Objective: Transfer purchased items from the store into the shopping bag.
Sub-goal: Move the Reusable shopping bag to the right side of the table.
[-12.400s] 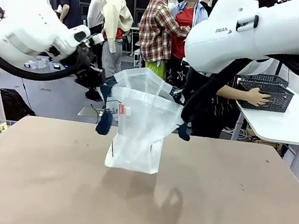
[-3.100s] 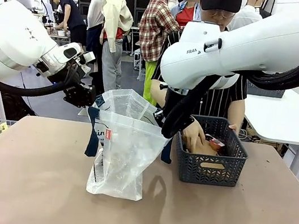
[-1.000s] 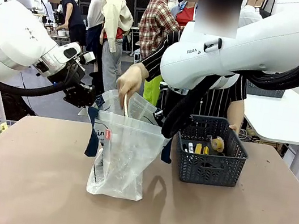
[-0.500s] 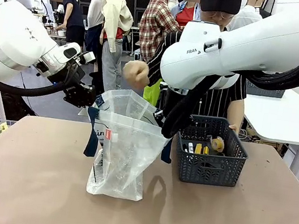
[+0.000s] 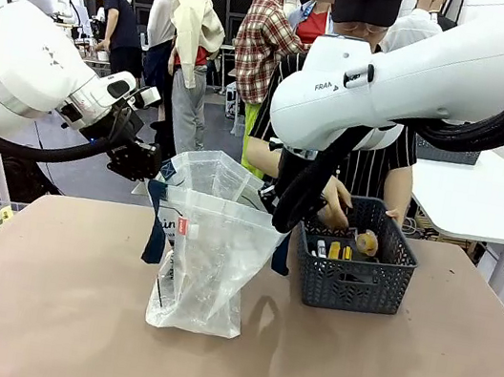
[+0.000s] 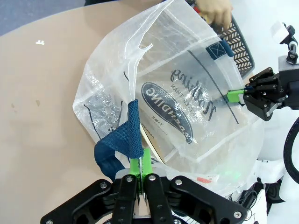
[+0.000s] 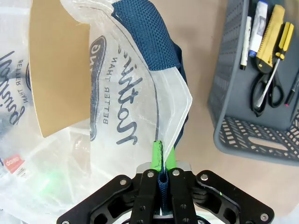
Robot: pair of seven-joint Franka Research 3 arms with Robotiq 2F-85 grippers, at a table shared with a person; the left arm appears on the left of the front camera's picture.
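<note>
Back down from above the shopping bag [image 5: 211,259] comes the person's hand [image 5: 335,202], now at the far rim of the grey basket [image 5: 351,287]; left gripper [image 6: 143,173] and right gripper [image 7: 162,158] each pinch a navy strap [image 6: 134,126], holding the bag open on the table [image 5: 67,312]; its print reads "nothing" over "BETTER THAN"; a flat brown box [image 7: 58,70] sits inside; the right arm [image 5: 426,73] shows "FRA".

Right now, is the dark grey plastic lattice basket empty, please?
No, the basket holds black-handled scissors, a yellow-handled screwdriver and pens.
</note>
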